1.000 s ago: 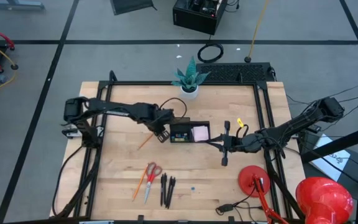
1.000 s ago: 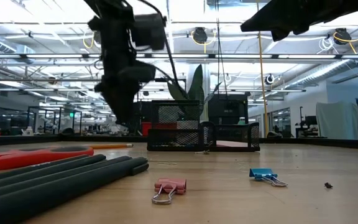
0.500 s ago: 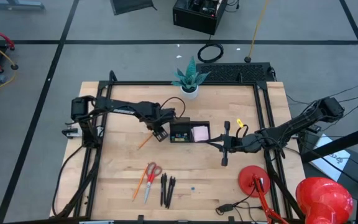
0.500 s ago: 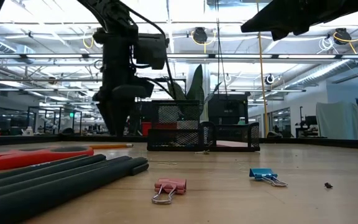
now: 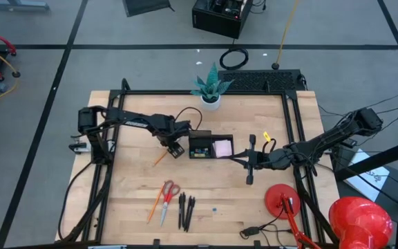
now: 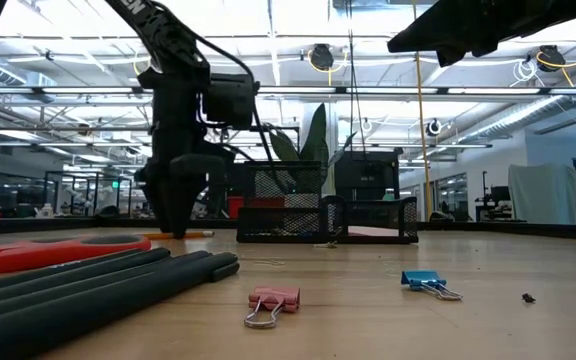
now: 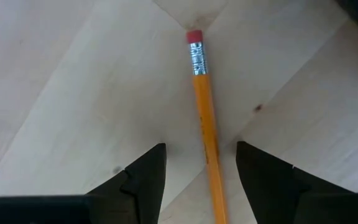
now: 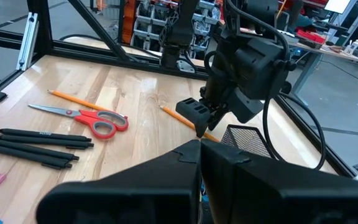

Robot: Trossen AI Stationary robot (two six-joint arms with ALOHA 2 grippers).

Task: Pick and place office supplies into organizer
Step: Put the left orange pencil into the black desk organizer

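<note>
An orange pencil (image 7: 204, 124) lies flat on the wood just left of the black mesh organizer (image 5: 211, 146), which holds a pink pad (image 5: 223, 148). My left gripper (image 7: 201, 180) is open and low over this pencil (image 5: 160, 158), one finger on either side of its shaft, apart from it. Red-handled scissors (image 5: 167, 200), a second pencil (image 5: 154, 204) and black pens (image 5: 185, 211) lie near the front edge. My right gripper (image 5: 249, 173) is shut and waits right of the organizer, high over the table.
A potted plant (image 5: 211, 97) stands at the far edge behind the organizer. A red round-based object (image 5: 282, 197) sits at the right front. A pink clip (image 6: 273, 300) and a blue clip (image 6: 423, 282) lie near the front. A yellow tag is on my right arm's cable, above the table.
My left gripper has moved away from the organizer toward the table's left edge and come down over the pencil lying there. Nothing on the table has shifted.
</note>
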